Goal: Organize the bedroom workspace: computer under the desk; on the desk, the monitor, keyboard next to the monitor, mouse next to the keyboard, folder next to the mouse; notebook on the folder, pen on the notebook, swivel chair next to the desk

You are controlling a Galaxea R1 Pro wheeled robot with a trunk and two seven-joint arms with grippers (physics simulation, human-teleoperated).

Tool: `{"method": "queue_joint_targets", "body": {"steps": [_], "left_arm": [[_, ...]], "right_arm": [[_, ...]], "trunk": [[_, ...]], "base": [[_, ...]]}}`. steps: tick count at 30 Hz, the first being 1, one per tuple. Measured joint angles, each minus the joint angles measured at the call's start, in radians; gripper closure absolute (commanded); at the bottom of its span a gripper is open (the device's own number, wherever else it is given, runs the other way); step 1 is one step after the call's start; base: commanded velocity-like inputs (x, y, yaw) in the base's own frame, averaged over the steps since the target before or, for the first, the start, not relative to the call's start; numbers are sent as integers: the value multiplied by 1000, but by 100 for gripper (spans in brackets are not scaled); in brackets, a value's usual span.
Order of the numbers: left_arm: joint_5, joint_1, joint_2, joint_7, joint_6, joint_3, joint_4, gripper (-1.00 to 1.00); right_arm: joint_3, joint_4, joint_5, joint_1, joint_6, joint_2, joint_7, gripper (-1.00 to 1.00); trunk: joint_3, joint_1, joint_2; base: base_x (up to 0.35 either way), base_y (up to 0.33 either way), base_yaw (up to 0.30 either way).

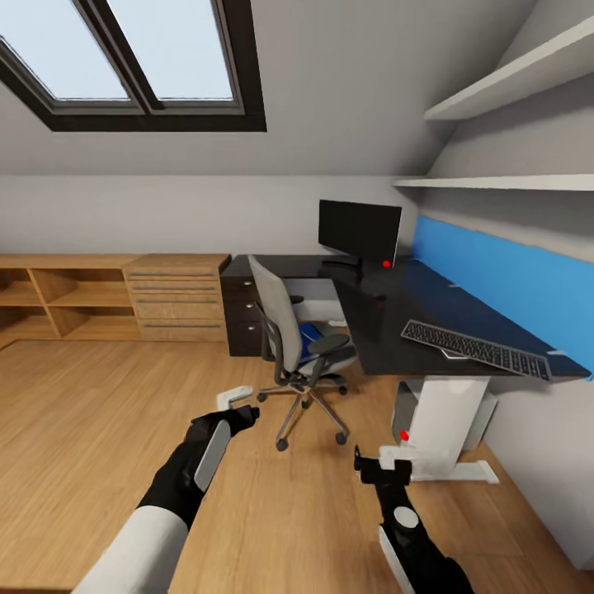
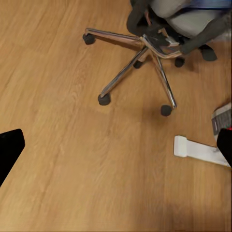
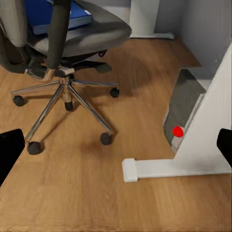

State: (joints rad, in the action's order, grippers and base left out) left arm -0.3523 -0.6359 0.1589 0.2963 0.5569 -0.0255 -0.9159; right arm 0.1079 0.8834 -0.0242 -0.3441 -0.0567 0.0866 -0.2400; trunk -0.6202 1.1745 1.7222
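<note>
Left hand (image 1: 240, 402) and right hand (image 1: 381, 462) hover over the floor short of the chair (image 1: 290, 334), fingers spread, nothing held. Blue folder (image 3: 52, 18) lies flat on the chair's seat, beside the tabletop (image 1: 396, 318). Likely light, thin, slick-covered; pinch an overhanging edge, since the chair may roll.

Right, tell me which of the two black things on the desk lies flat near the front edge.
The keyboard: it lies flat by the desk's near edge, while the monitor stands upright at the far end by the wall.
</note>
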Motion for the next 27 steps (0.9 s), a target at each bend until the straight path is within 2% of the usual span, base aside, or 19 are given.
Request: {"method": "queue_joint_targets", "body": {"steps": [1, 2, 3, 5, 6, 7, 9, 10, 14, 15, 19, 20, 22, 23, 27], "left_arm": [[-17, -18, 1, 0, 4, 0, 7, -100], [-40, -40, 2, -1, 7, 1, 23, -100], [-42, -42, 2, 0, 8, 1, 29, -100], [-46, -46, 2, -1, 9, 0, 48, -100], [-49, -41, -1, -4, 7, 1, 67, -100], [-49, -32, -3, -4, 5, 1, 71, -100], [-49, -19, -5, -5, 2, 2, 71, -100], [-47, 12, -11, -4, -7, 2, 62, -100], [-45, 31, -25, -2, -9, 2, 40, -100], [-45, 53, -27, -3, -15, -40, 33, -100], [-45, 69, -28, -3, -18, -108, 10, -100], [-46, 87, -28, -2, -20, -125, -21, -100], [-45, 180, -31, 2, -26, -148, -178, -100], [-44, 210, -32, 3, -27, -152, -229, -100], [-45, 258, -34, 3, -25, -156, -304, -100]], "right_arm": [[-1, -32, 7, -34, 27, 10, 10, -100], [-2, -133, 33, -109, 56, 45, 23, -100], [-2, -157, 40, -128, 60, 53, 24, -100], [-4, -224, 65, -175, 66, 65, 27, -100], [-9, -335, 109, -254, 71, 73, 29, -100], [-11, -378, 130, -291, 72, 74, 30, -100], [-11, -414, 151, -321, 72, 74, 29, -100], [-12, -468, 186, -364, 68, 75, 29, -100], [-13, -510, 203, -383, 44, 73, 30, -100], [-16, -558, 206, -386, -28, 72, 24, -100], [-15, -570, 206, -387, -52, 67, 22, -100], [-15, -571, 206, -387, -55, 66, 23, -100], [-14, -572, 206, -387, -59, 56, 23, -100], [-14, -573, 207, -387, -59, 54, 24, -100], [-14, -573, 208, -387, -60, 50, 26, -100]], "trunk": [[-3, 4, 7], [-6, 8, 14], [-10, 12, 21], [-16, 19, 35], [-19, 23, 42], [-22, 27, 49], [-28, 35, 63], [-32, 38, 70], [-44, 54, 98], [-47, 58, 105], [-60, 73, 133], [-63, 77, 140], [-69, 84, 154], [-72, 88, 161], [-85, 103, 189]], "base": [[0, 0, 0], [0, 0, 0], [0, 0, 0], [0, 0, 0], [0, 0, 0], [0, 0, 0], [0, 0, 0], [0, 0, 0], [0, 0, 0], [0, 0, 0], [0, 0, 0], [0, 0, 0], [0, 0, 0], [0, 0, 0], [20, 65, 0]]}}
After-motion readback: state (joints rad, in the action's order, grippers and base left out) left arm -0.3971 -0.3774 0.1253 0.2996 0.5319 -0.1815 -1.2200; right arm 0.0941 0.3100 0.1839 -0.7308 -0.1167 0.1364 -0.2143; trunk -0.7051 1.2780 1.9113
